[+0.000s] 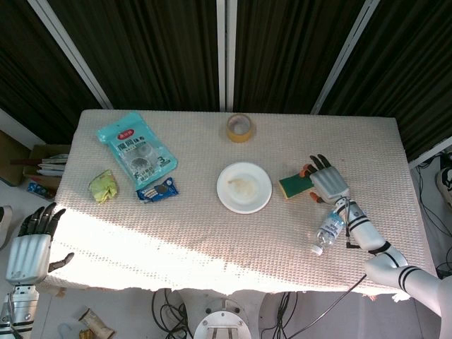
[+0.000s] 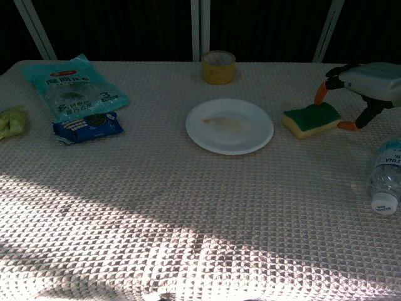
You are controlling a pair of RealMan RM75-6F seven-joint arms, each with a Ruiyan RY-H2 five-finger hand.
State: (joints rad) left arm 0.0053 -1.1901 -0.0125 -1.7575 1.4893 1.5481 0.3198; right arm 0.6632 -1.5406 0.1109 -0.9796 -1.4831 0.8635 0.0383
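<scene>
Right hand: my right hand (image 1: 328, 181) hovers over the right half of the tabletop (image 1: 212, 233), its orange-tipped fingers (image 2: 321, 94) spread apart and holding nothing.
Nearest thing: the sponge (image 1: 296, 184), just beside and below my fingertips; in the chest view one fingertip hangs over its far right corner and the thumb tip sits off its right end.
Direction: the sponge lies toward the tabletop's middle from my palm, while my fingers point mostly toward the far edge.
Long axis: it runs roughly along the tabletop's width, tilted a little, with the right end nearer the far edge.
Contact: I cannot tell whether a fingertip touches the sponge; it looks very close.
Which hand is nearer: the right by far; my left hand (image 1: 30, 245) hangs off the tabletop's near left corner, fingers open, holding nothing.
Look of the sponge: a flat rectangular block, green scouring face up, yellow foam showing along its near side.
Neighbours: a white plate (image 1: 244, 187) toward the middle, well clear; a water bottle (image 1: 329, 229) on its side nearer the front edge, beside my forearm.
</scene>
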